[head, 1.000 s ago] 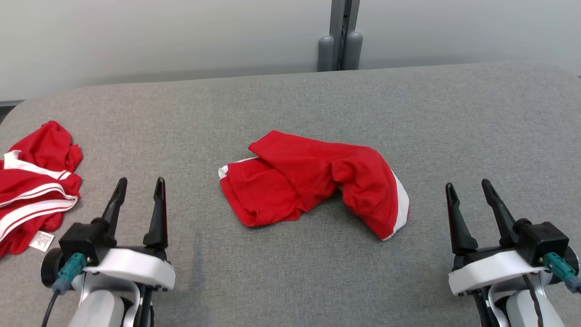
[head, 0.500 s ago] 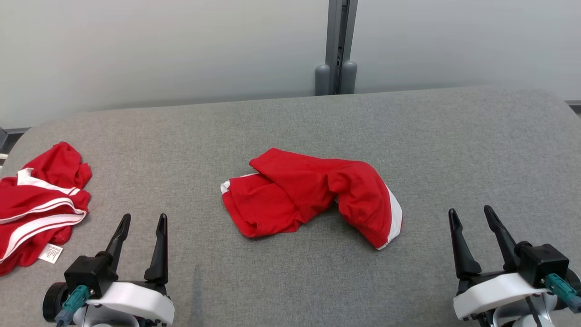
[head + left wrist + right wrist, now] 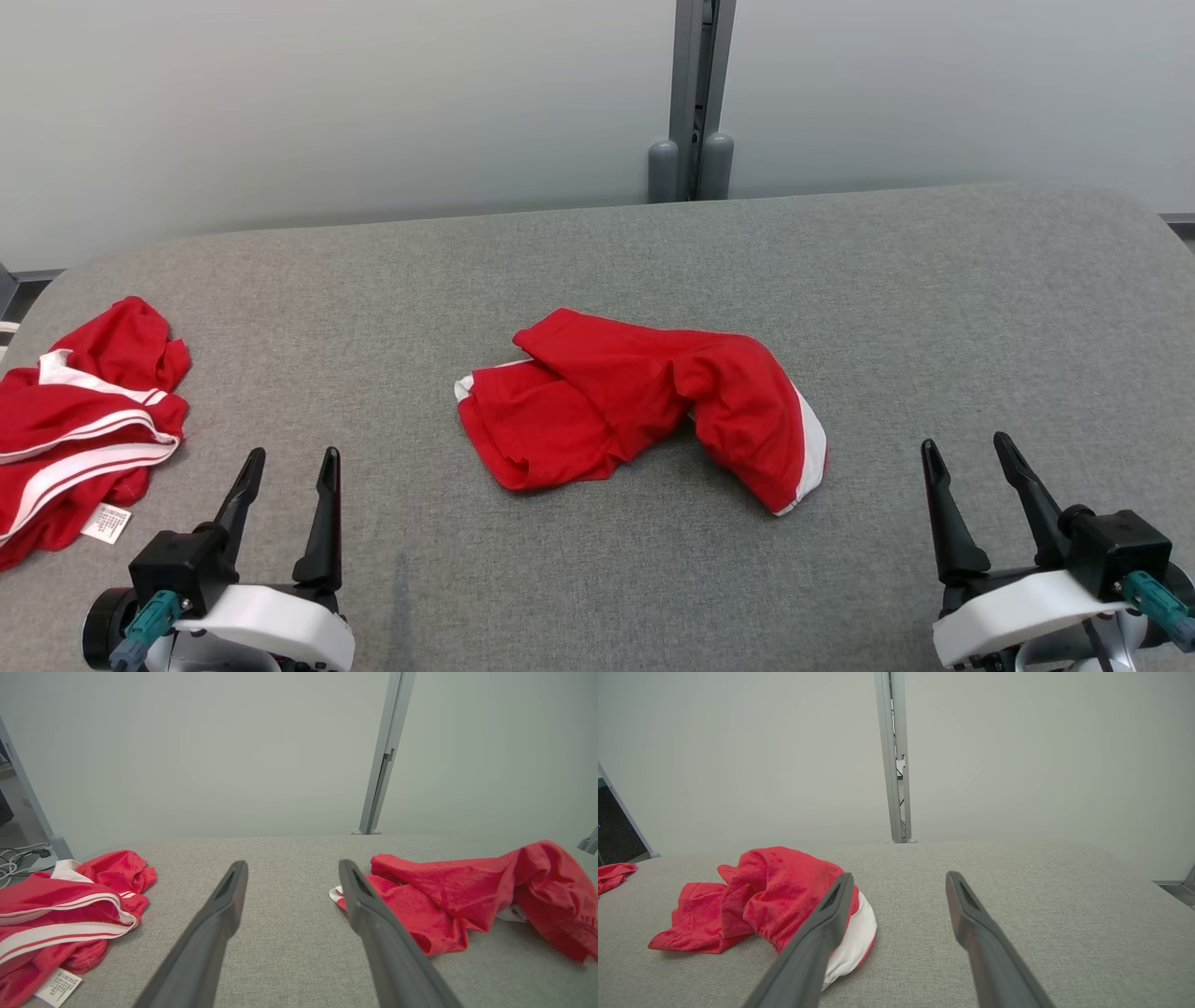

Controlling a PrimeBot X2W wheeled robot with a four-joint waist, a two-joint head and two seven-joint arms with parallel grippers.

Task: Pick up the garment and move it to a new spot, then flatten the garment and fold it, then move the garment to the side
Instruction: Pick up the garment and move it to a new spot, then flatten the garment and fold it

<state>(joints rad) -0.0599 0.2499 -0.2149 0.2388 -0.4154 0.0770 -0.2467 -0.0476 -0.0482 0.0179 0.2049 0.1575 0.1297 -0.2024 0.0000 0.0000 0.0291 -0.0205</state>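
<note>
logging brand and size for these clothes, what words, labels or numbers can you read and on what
The white tag on the striped red garment: printed lines, too small to read.
The middle red garment: no text visible.
Nothing else carries text.

The white tag (image 3: 110, 523) on the striped garment (image 3: 84, 420) bears unreadable print.

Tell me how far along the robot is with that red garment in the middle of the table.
Nothing looks done: the red garment lies crumpled on the table, unfolded. Nothing is in hand either; the left pincer and right pincer stand open, apart from it. Left to do: pick it up, move it, flatten, fold, set aside. A striped red garment lies bunched at the left edge.
</note>
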